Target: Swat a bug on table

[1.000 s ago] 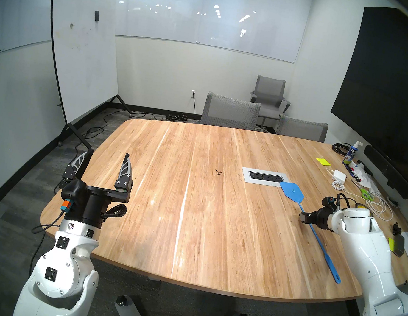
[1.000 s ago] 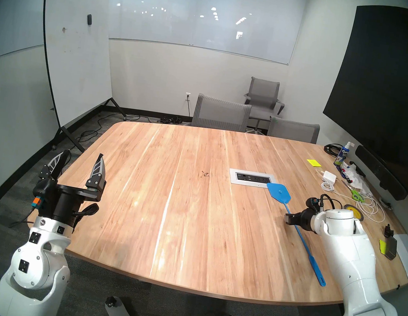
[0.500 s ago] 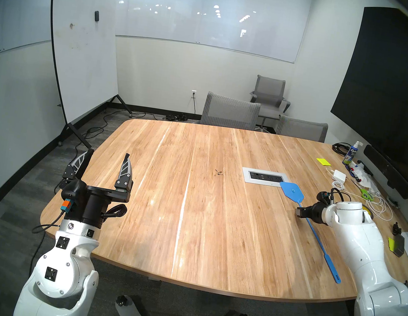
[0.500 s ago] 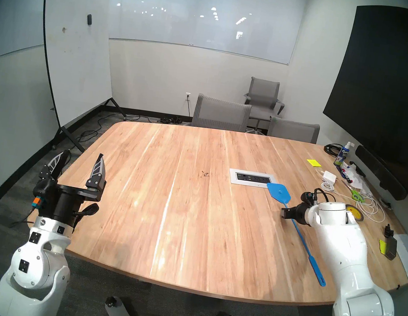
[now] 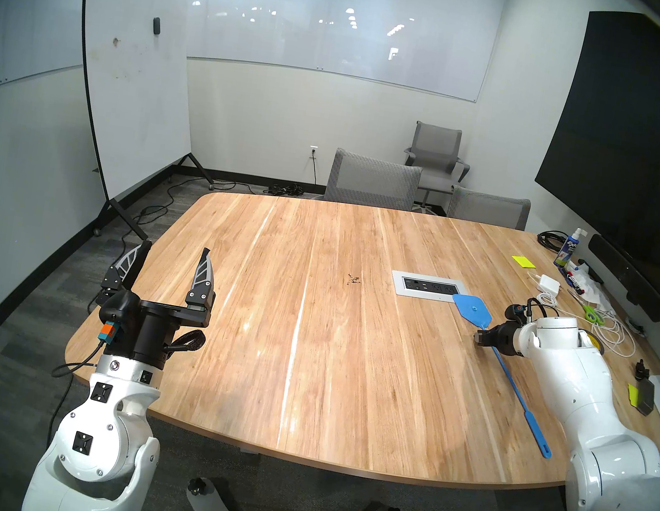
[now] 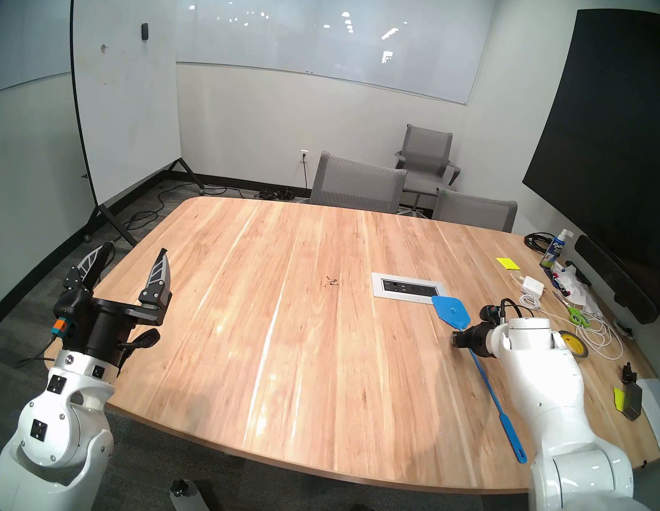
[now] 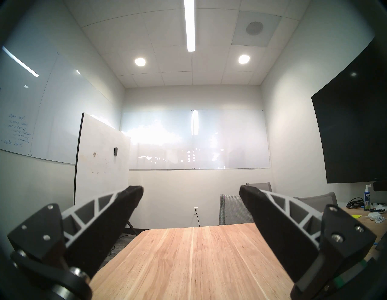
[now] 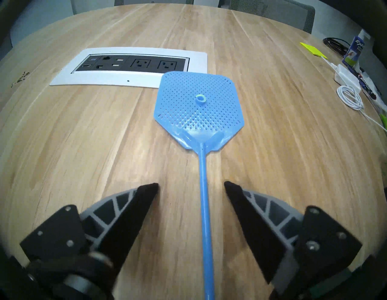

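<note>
The spray bottle [image 8: 356, 51] at the desk's far right edge carries the brand "EXPO". The wall whiteboard [image 7: 31, 117] bears faint blue handwriting: "Ops inst.", lower down "Data", and the lines between are illegible.

Left end effector [image 5: 175, 253] agape; right end effector [image 8: 191, 185] agape, low.

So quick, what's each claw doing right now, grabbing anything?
Left gripper: open, empty, raised above the table's edge.
Right gripper: open, its fingers either side of the blue fly swatter's handle, not gripping it.
</note>
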{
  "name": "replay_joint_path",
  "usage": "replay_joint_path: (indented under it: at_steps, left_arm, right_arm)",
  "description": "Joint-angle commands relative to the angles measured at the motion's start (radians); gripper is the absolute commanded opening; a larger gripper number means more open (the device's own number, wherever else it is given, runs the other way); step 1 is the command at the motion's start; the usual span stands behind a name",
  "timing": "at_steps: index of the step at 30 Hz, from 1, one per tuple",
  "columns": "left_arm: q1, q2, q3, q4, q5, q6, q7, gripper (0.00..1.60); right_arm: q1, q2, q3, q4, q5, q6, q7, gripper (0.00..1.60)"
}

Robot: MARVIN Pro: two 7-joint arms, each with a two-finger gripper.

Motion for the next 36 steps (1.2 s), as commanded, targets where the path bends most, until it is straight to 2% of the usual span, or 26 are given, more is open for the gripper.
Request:
replay_joint_path:
  at_steps: [1,12,14,18,20,21,22,28,36]
  left_arm:
    - [-0.001,0.0,0.001,-0.02,0.001,-0.005,-0.001,1.6]
    - [0.001,0.0,0.001,-0.023,0.001,-0.004,-0.001,1.6]
    - [0.002,0.0,0.001,-0.024,0.001,-0.004,-0.001,1.6]
    - [0.003,0.0,0.001,-0.025,0.001,-0.003,-0.001,1.6]
    - [0.003,0.0,0.001,-0.025,0.001,-0.003,-0.001,1.6]
    - [0.003,0.0,0.001,-0.025,0.001,-0.003,-0.001,1.6]
    - [0.004,0.0,0.001,-0.026,0.001,-0.003,-0.001,1.6]
    - [0.004,0.0,0.001,-0.027,0.0,-0.002,-0.001,1.6]
    - [0.004,0.0,0.001,-0.026,0.001,-0.003,-0.001,1.6]
  right_arm:
    - [0.109,-0.005,-0.01,0.066,-0.018,0.001,0.014,0.77]
    - [0.215,-0.011,-0.063,0.255,-0.065,-0.036,0.086,0.75]
    - [0.238,-0.009,-0.082,0.309,-0.079,-0.061,0.114,0.68]
    - [0.26,-0.006,-0.102,0.373,-0.095,-0.103,0.15,0.5]
    - [0.272,-0.004,-0.11,0.405,-0.102,-0.125,0.166,0.33]
    - [0.272,-0.004,-0.11,0.405,-0.102,-0.125,0.166,0.33]
    - [0.283,0.0,-0.118,0.434,-0.109,-0.148,0.191,0.0]
    - [0.277,0.024,-0.131,0.455,-0.117,-0.194,0.265,0.0]
    - [0.199,0.091,-0.123,0.367,-0.103,-0.238,0.429,0.0]
